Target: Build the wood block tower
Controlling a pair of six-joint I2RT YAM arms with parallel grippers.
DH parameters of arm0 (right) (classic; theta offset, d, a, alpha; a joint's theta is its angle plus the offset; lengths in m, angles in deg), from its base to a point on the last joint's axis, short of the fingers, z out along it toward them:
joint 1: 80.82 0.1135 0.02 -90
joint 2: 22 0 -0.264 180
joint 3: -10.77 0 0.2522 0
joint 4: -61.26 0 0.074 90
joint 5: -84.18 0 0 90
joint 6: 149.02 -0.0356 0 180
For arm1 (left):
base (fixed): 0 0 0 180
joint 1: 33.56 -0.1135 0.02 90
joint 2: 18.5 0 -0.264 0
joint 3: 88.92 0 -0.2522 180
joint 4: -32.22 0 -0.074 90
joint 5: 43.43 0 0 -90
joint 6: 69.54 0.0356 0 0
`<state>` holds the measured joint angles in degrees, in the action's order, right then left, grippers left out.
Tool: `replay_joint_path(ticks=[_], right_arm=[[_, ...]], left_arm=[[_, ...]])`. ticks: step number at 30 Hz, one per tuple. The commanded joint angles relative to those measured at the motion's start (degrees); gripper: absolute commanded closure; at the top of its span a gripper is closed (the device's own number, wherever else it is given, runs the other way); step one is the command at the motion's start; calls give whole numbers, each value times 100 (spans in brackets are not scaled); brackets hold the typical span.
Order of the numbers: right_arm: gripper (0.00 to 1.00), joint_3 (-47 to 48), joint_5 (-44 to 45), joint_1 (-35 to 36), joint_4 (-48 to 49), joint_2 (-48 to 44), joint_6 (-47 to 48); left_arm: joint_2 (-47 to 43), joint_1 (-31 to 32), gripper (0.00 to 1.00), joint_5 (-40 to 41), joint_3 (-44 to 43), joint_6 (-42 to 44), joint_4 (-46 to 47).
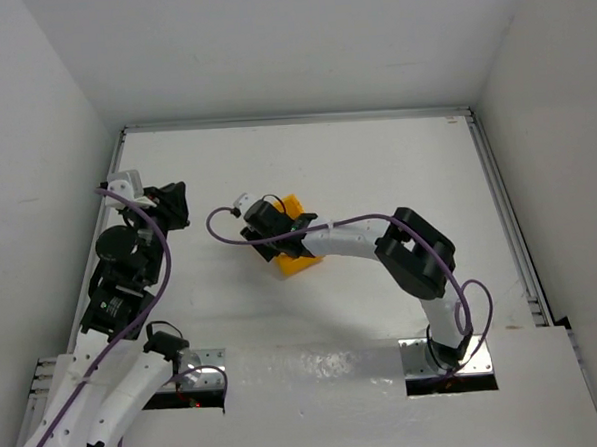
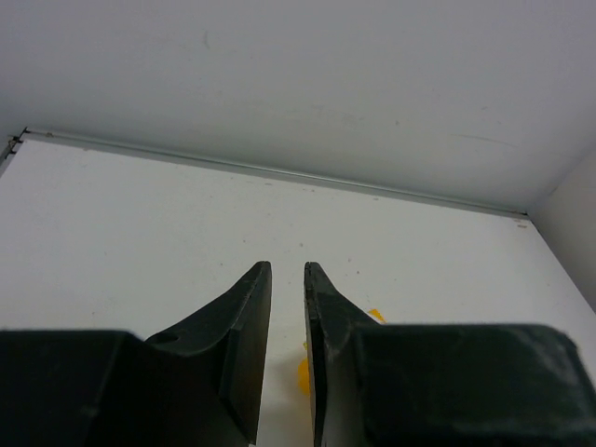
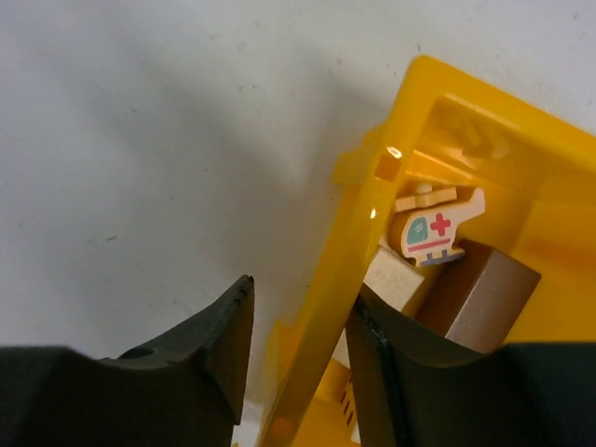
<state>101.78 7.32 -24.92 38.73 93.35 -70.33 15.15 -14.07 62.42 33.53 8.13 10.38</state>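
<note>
Wooden blocks (image 3: 484, 298) lie in the yellow bin (image 3: 559, 177); your right gripper (image 3: 303, 287) straddles its wall, unclamped. Your left gripper (image 2: 288, 270): barely parted, empty.

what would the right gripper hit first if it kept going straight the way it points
Right gripper straddles the yellow bin's wall; straight on, that wall comes first, then probably the tan block.
</note>
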Motion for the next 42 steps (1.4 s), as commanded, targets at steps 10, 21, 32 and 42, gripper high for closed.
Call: replay_joint_path(ticks=[10,21,32,42], right_arm=[[100,-781,-1223,-281,1251,-758,-1011],[100,-2168,-4292,-1483,3815,-1770,-3863],[100,-3277,-5041,-2170,7589,-1051,-6847],[100,-3260,-4901,-2312,10581,269,-8907]], left_arm=[[-165,-50,81,-136,28,3,87],[-69,-50,81,-241,20,-5,104],[-69,-68,81,-206,20,12,104],[-16,-59,81,-259,28,-5,104]])
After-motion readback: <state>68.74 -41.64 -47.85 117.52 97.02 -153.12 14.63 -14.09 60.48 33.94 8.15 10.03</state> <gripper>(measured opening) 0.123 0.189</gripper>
